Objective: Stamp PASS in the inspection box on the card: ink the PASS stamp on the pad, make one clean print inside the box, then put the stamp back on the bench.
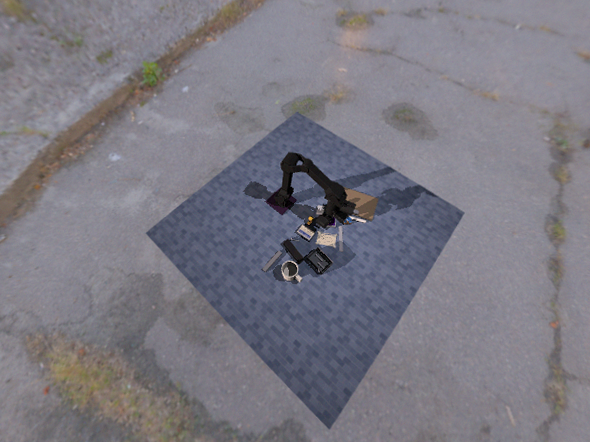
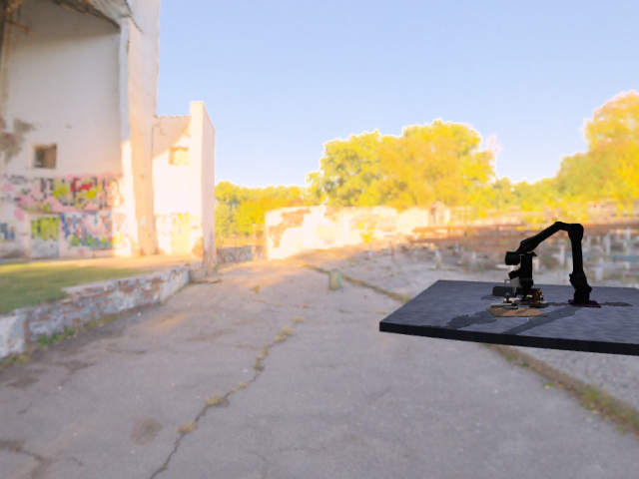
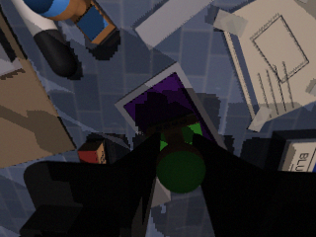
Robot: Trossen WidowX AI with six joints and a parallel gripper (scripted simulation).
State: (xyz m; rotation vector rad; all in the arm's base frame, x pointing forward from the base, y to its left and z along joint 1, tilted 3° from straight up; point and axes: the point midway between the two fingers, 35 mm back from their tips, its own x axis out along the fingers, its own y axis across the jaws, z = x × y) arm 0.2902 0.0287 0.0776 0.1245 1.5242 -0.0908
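My gripper (image 3: 176, 138) is shut on a stamp with a round green knob (image 3: 181, 170), brown neck and green parts at its base. The stamp stands over the near part of the purple ink pad (image 3: 168, 91), which has a pale grey rim. Whether it touches the pad is hidden by the stamp, the fingers and shadow. The stamp's face and wording are hidden. The cream card (image 3: 244, 37) (image 1: 326, 239) is taped down to the right of the pad in the wrist view. Its outlined box (image 3: 267, 28) shows no print, with several lines beside it.
Near the pad are an orange stamp with a blue knob (image 3: 43, 4), a black-and-white marker (image 3: 55, 51), a red-labelled block (image 3: 92, 152), a grey strip (image 3: 168, 22), cardboard (image 3: 30, 123) and a BLU-labelled case (image 3: 298, 158). A mug (image 1: 289, 270) and black tray (image 1: 318, 260) stand beyond the card.
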